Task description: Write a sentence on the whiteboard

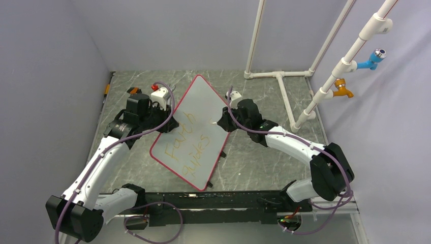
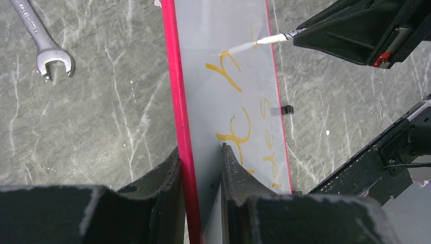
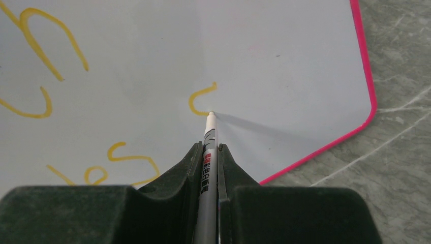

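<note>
Half-written sentence (image 1: 190, 146): "Faith guides" down.
Left gripper (image 2: 199, 153) clamps board (image 1: 203, 101); right gripper (image 3: 207, 151) pinches marker (image 3: 209, 133), third word begun at 2 o'clock.

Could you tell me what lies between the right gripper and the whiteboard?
A white marker, held by the right gripper, tip touching the whiteboard; the right wrist view shows it.
</note>
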